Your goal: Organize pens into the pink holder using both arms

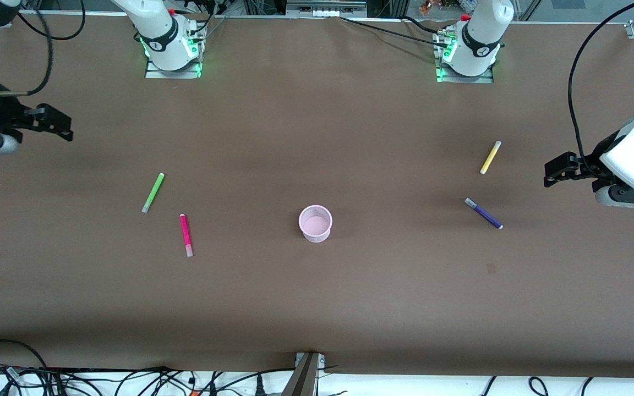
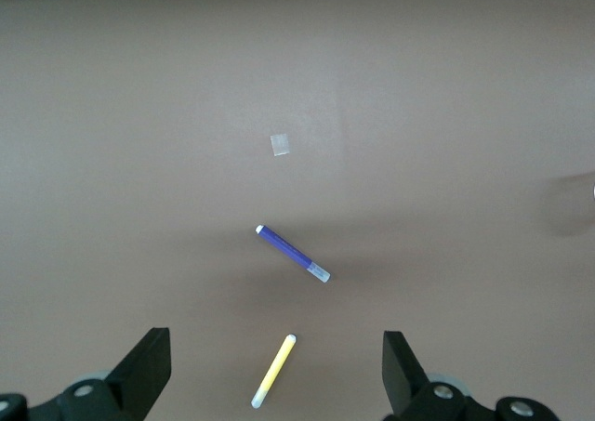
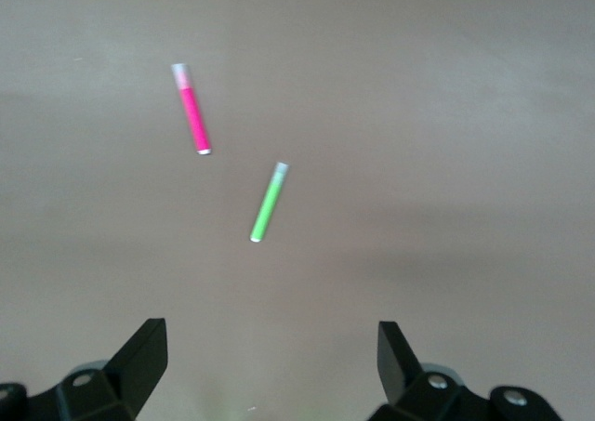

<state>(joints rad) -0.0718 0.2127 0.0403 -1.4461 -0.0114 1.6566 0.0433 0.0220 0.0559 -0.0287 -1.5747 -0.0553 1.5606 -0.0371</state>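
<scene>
Both grippers, left [image 1: 549, 171] at the frame's right edge and right [image 1: 64, 127] at its left, hung spread and empty; slim pens [image 1: 153, 192] might roll away, or topple the light pink holder [image 1: 315, 223] at centre.

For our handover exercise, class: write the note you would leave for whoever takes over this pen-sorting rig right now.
Left gripper: open, empty, waiting over its end of the table.
Right gripper: open, empty, over its own end.
Pink holder: mid-table, upright, empty.
Yellow pen and purple pen lie toward the left arm's end; green pen and magenta pen toward the right arm's.
Done: nothing.
Left: all four pens.
</scene>
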